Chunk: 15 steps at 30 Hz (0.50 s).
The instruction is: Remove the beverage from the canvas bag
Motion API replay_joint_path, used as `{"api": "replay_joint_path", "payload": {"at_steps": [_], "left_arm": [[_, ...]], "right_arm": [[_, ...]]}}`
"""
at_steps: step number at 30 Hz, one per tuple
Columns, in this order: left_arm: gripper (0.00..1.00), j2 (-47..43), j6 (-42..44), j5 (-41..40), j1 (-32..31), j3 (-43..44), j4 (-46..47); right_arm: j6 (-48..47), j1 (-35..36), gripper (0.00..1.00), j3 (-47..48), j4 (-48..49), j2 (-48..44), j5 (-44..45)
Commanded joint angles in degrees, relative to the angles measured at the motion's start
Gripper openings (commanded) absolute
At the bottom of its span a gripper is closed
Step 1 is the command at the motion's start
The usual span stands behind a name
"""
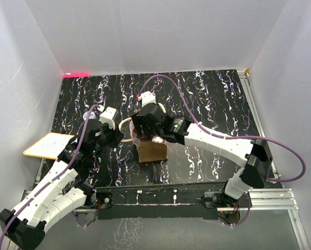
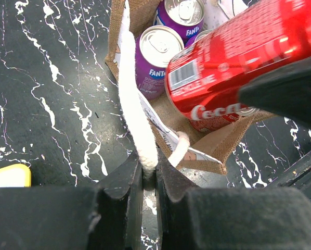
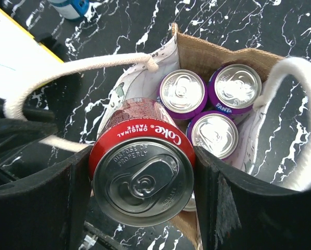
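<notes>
**Coke can (image 2: 233, 62) clamped in the right gripper (image 3: 142, 200) — tilted at the canvas bag (image 1: 151, 152) mouth.**
Stiff, slick, unopened so probably heavy; hold it mid-body. Left gripper (image 2: 149, 179) pinches a limp handle (image 2: 134, 114).

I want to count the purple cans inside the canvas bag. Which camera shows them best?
Right wrist: it looks straight down on three purple cans in the canvas bag, all lids in view. Left wrist shows two, a third mostly hidden behind the red Coke can. Top external: the arms cover them.
</notes>
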Motion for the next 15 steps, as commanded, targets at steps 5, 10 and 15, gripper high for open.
{"api": "replay_joint_path", "payload": {"at_steps": [5,10,15], "left_arm": [[0.00,0.0,0.4,-0.4,0.0,-0.4,0.6],[0.00,0.4,0.4,-0.2,0.1,-0.3,0.5],[0.00,0.2,0.4,-0.5,0.1,-0.3,0.6]], "right_arm": [[1.9,0.1,0.11,-2.8,12.6,-13.8,3.9],[-1.9,0.1,0.11,-2.2,14.5,-17.0,8.5],[-8.8,0.1,0.11,3.5,13.5,-16.9,16.5]]}}
